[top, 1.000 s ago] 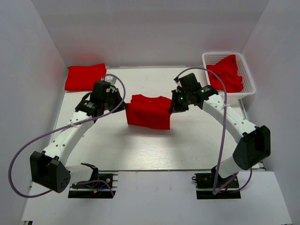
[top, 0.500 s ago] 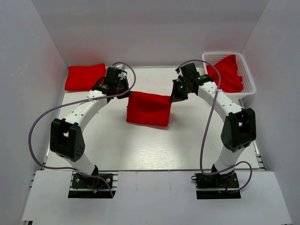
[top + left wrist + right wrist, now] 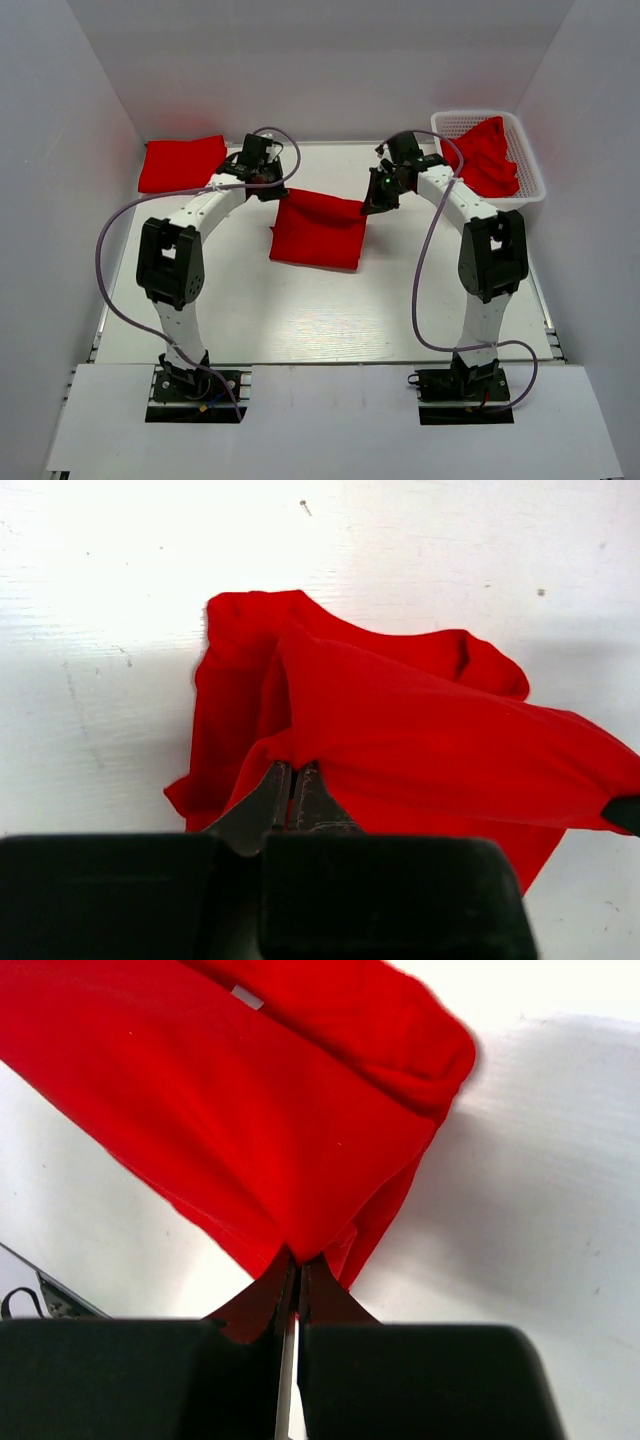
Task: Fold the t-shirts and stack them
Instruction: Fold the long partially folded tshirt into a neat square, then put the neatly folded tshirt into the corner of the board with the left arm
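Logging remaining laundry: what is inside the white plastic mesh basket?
A crumpled heap of bright red cloth t-shirts lies in the basket; their number, and anything beneath, is covered.

surface: white table (image 3: 300, 310), faint plank lines, few dark specks | enclosure: plain white back wall (image 3: 320, 70), left wall (image 3: 50, 200), right wall (image 3: 590, 210) | near edge: white panel (image 3: 330, 420) | far right corner: white mesh basket (image 3: 447, 122) | light: bright, even, soft shadows

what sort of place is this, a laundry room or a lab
Likely a robotics lab test cell: bare white walls box in a white table, two bolted-down arms hold a red t-shirt, and matching shirts wait in a mesh basket.
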`<state>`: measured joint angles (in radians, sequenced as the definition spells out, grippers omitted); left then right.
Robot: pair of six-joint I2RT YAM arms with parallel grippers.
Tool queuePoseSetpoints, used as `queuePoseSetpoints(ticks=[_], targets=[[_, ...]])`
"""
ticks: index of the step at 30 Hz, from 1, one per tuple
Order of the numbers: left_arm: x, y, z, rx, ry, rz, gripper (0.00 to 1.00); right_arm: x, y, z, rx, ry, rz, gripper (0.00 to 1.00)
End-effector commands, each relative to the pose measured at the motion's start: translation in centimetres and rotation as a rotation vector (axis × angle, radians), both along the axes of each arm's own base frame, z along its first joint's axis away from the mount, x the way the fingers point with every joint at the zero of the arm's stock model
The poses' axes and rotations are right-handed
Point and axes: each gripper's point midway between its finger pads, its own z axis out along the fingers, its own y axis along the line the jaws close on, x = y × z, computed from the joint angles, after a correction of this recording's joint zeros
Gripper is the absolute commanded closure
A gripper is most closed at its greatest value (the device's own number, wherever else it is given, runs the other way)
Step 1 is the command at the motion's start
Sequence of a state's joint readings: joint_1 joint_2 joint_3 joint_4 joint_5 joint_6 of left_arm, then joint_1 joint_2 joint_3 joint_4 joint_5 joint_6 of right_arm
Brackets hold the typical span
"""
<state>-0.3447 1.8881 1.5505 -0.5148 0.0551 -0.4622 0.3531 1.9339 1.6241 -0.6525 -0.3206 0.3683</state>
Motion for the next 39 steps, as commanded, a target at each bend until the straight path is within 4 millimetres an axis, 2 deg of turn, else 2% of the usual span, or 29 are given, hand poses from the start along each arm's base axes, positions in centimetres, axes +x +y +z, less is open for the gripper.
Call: queuePoseSetpoints(ticks=[1,2,3,5,6,7,8,9,10,13,15,16,17,18,19,20,21,22,23,24,25,26,27,28,29,32,33,35,39], targets=[[2.6,1.3,1.3,0.02,-0.059,0.041,1.0,1.7,-0.2,0.1,0.023,-0.02,0.01,1.0],[2.9,1.2,1.0,0.022,-0.055,0.041,1.0,2.1,-0.1,0.1,0.032,-0.027,0.009,1.0],[3.3,1.1,0.8,0.022,-0.053,0.041,0.98,3.2,0.1,-0.9,0.035,-0.04,0.01,1.0],[4.6,1.3,0.2,0.023,-0.051,0.063,0.8,5.2,-0.3,-0.2,0.037,-0.078,-0.015,0.86],[5.5,1.6,0.1,0.019,-0.063,0.074,0.54,6.7,0.2,0.4,0.063,-0.106,-0.012,0.76],[6.9,1.7,1.4,0.006,-0.103,0.084,0.01,8.3,0.3,0.7,0.067,-0.129,-0.023,0.49],[7.5,1.4,1.8,0.001,-0.118,0.069,0.0,9.2,-0.1,0.9,0.07,-0.136,-0.047,0.1],[7.8,1.3,0.6,0.012,-0.085,0.068,0.0,10.5,0.0,1.6,0.091,-0.155,-0.051,0.1],[9.1,1.7,2.5,0.009,-0.124,0.073,0.0,11.5,0.0,2.4,0.103,-0.173,-0.073,0.1],[9.8,1.7,3.4,-0.002,-0.131,0.051,0.0,12.9,-0.8,3.7,0.117,-0.218,-0.107,0.1],[9.1,1.1,4.0,-0.022,-0.144,0.003,0.0,12.3,-0.9,4.3,0.126,-0.22,-0.103,0.1],[8.1,1.2,2.7,-0.024,-0.114,-0.007,0.0,12.1,-0.9,4.4,0.128,-0.226,-0.088,0.1],[7.7,1.0,4.1,-0.038,-0.155,-0.029,0.0,10.7,-1.0,4.3,0.122,-0.221,-0.071,0.1],[7.0,0.5,4.1,-0.058,-0.158,-0.063,0.0,10.2,-1.0,4.2,0.115,-0.234,-0.048,0.1],[5.6,0.6,2.1,-0.06,-0.12,-0.075,0.0,9.2,-0.9,4.2,0.125,-0.231,-0.028,0.1],[5.7,0.3,2.6,-0.072,-0.162,-0.1,0.0,8.5,-0.8,4.8,0.128,-0.249,-0.002,0.1],[4.9,0.0,3.0,-0.083,-0.175,-0.143,0.0,7.2,-0.9,3.2,0.115,-0.205,0.007,0.1],[4.0,-0.4,1.6,-0.077,-0.145,-0.166,0.0,6.7,-0.9,3.6,0.117,-0.214,0.019,0.1],[3.8,-0.3,1.3,-0.066,-0.134,-0.174,0.0,6.4,-1.3,3.3,0.106,-0.214,0.015,0.1],[3.2,-0.5,0.7,-0.046,-0.12,-0.201,0.0,5.0,-1.7,2.9,0.091,-0.203,0.019,0.1],[3.0,-0.4,0.1,-0.032,-0.108,-0.211,0.0,5.0,-1.9,2.9,0.092,-0.217,0.016,0.1],[2.7,-0.5,-0.5,-0.036,-0.093,-0.218,0.0,4.5,-2.1,3.8,0.094,-0.238,0.015,0.1],[2.5,-0.4,-1.7,-0.024,-0.072,-0.226,0.0,3.6,-2.4,2.5,0.084,-0.206,0.013,0.1],[2.3,-0.3,-1.8,-0.023,-0.063,-0.226,0.0,3.3,-2.5,2.4,0.084,-0.205,0.013,0.1],[2.1,-0.2,-3.4,-0.009,-0.028,-0.235,0.0,2.8,-2.6,2.0,0.078,-0.196,0.016,0.1],[2.2,-0.5,-4.6,0.013,-0.016,-0.252,0.0,1.4,-2.9,2.2,0.082,-0.202,0.021,0.1],[1.9,-0.4,-5.8,0.024,0.012,-0.259,0.0,1.1,-3.0,2.2,0.081,-0.205,0.024,0.1],[2.3,0.2,-6.5,0.063,0.028,-0.244,0.0,0.7,-3.2,2.4,0.078,-0.215,0.02,0.1],[1.8,-0.1,-8.6,0.116,0.062,-0.267,0.0,-0.2,-3.8,3.1,0.064,-0.24,0.017,0.1]])
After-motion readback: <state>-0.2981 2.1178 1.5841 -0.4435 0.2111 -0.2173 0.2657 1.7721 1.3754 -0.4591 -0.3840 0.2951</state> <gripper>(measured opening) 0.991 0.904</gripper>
